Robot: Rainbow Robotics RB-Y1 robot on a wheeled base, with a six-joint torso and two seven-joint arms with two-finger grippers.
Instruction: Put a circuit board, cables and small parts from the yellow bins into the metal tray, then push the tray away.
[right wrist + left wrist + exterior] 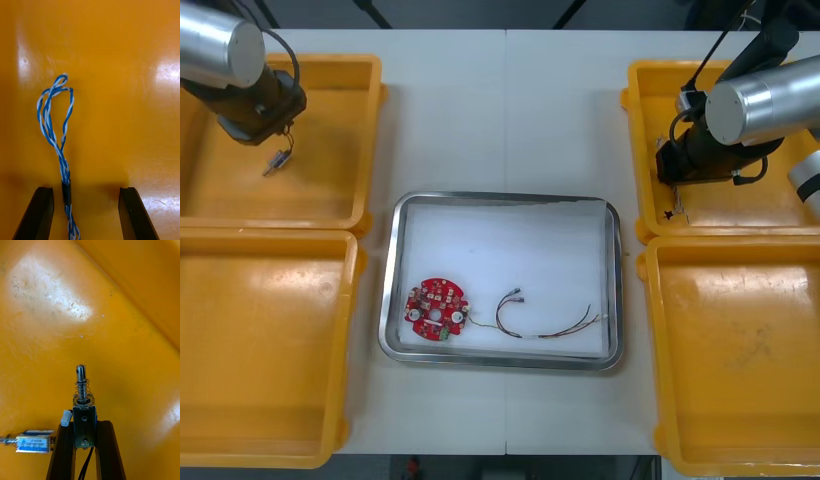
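Left fingers hold a small metal part over the far left yellow bin, so centre your wide right fingers on the blue-and-white cable between them (it lies nearer one finger) before closing.

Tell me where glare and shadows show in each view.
Front view: soft sheen inside the near right yellow bin, bright metal tray rim. Right wrist view: white glare patches on the bin floor either side of the blue and white cable; shadow at the open right gripper. Left wrist view: broad glare patch beyond the small metal part in the shut left gripper.
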